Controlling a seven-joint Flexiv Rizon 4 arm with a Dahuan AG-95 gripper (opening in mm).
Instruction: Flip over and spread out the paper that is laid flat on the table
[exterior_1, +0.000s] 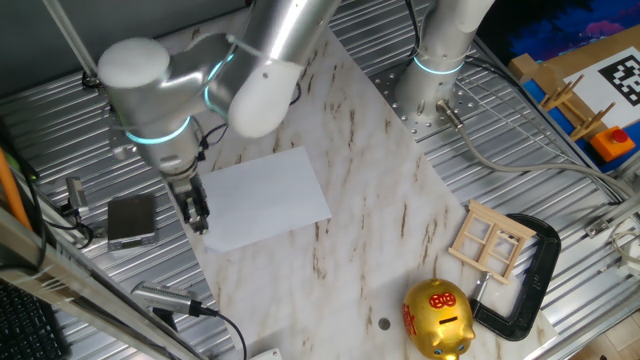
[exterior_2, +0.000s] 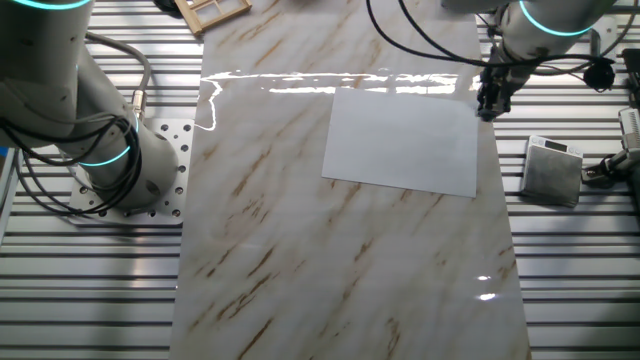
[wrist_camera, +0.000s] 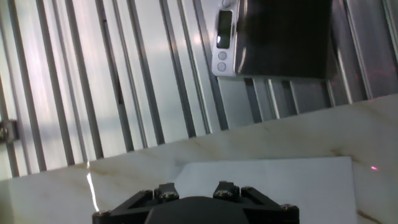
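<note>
The white paper lies flat on the marble table, close to its left edge. In the other fixed view the paper sits near the table's right edge. My gripper points down at the paper's edge on the side nearest the grey box, and the fingers are open and empty. In the other fixed view the gripper stands at the sheet's upper right corner. The hand view shows only the gripper's base, with the paper just beyond it on the table; the fingertips are hidden.
A small grey box with a display sits on the ribbed metal surface beside the gripper. A wooden window frame, a black clamp and a gold piggy bank stand at the table's lower right. The arm's base is bolted opposite.
</note>
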